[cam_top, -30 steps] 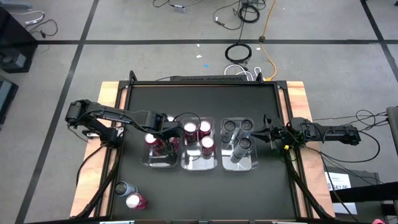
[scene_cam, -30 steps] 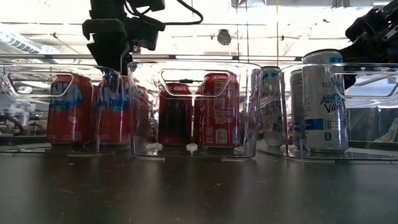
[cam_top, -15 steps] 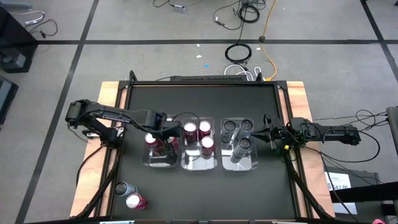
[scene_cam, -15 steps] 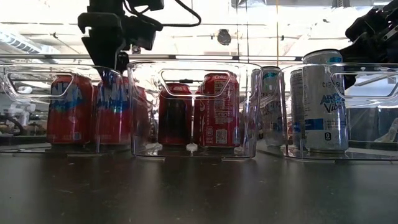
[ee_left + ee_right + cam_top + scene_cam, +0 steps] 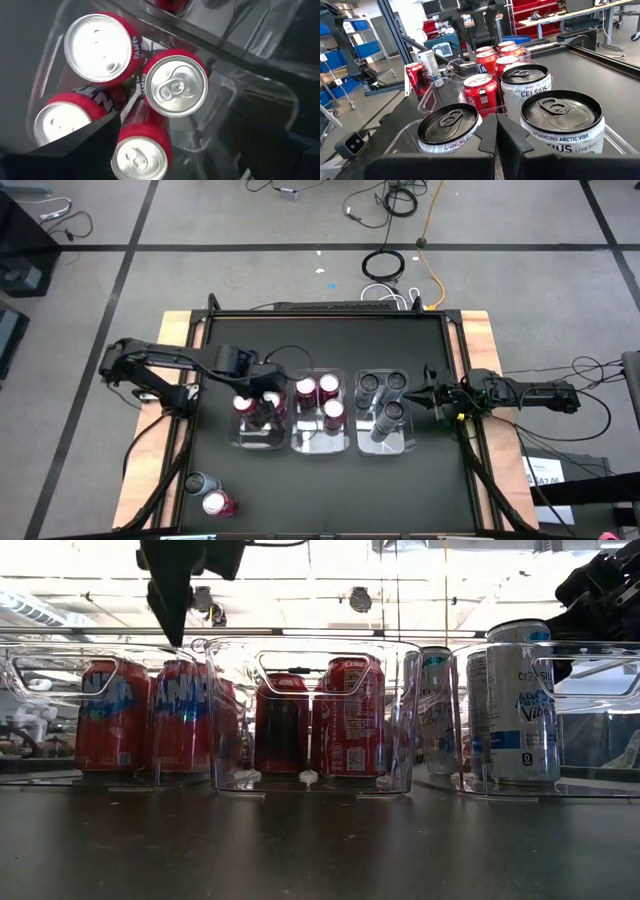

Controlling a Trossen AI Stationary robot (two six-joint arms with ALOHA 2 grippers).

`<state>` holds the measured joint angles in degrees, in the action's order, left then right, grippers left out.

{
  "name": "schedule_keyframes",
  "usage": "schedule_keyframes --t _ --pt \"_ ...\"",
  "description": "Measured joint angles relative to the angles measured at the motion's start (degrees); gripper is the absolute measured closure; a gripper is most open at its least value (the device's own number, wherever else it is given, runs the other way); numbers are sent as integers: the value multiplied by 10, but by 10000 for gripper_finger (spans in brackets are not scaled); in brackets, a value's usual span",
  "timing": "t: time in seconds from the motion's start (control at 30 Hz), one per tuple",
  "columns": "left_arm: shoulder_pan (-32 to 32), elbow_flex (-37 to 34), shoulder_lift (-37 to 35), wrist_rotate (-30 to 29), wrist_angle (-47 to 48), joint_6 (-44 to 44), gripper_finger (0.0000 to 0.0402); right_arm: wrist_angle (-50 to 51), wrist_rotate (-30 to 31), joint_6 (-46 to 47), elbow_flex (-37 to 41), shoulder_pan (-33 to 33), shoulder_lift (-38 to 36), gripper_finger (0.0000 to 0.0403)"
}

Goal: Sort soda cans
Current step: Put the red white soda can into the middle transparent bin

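Observation:
Three clear bins stand side by side mid-table. The left bin [image 5: 255, 438] holds several upright red soda cans [image 5: 175, 85], the middle bin [image 5: 322, 442] three red ones [image 5: 328, 386], and the right bin [image 5: 385, 444] three silver ones [image 5: 388, 412]. My left gripper [image 5: 260, 406] hangs open above the left bin, pointing down, its fingers [image 5: 172, 620] clear of the can tops and holding nothing. My right gripper [image 5: 496, 135] waits shut at the table's right edge, pointing level at the right bin.
Two more cans, one silver [image 5: 201, 482] and one red [image 5: 219, 503], sit near the table's near-left corner. Black table surface lies bare in front of and behind the bins. A raised frame [image 5: 330, 312] runs round the table's edge.
My left gripper has risen straight up out of the left bin, rolling a little, its fingers staying open. The red can it stood around remains upright in the bin. The right arm has kept still.

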<state>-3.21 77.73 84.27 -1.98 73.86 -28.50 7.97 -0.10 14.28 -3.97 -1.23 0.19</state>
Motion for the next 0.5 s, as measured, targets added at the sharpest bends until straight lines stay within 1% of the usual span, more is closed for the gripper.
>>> schedule_keyframes --t 0.27,0.4,0.5 --pt "-33 44 -61 0 6 -97 23 0 0 0 0 0 0 399" --pt "-73 53 -102 -11 6 -161 23 0 0 0 0 0 0 399" --pt "-119 53 -128 -39 6 -226 23 0 0 0 0 0 0 399"
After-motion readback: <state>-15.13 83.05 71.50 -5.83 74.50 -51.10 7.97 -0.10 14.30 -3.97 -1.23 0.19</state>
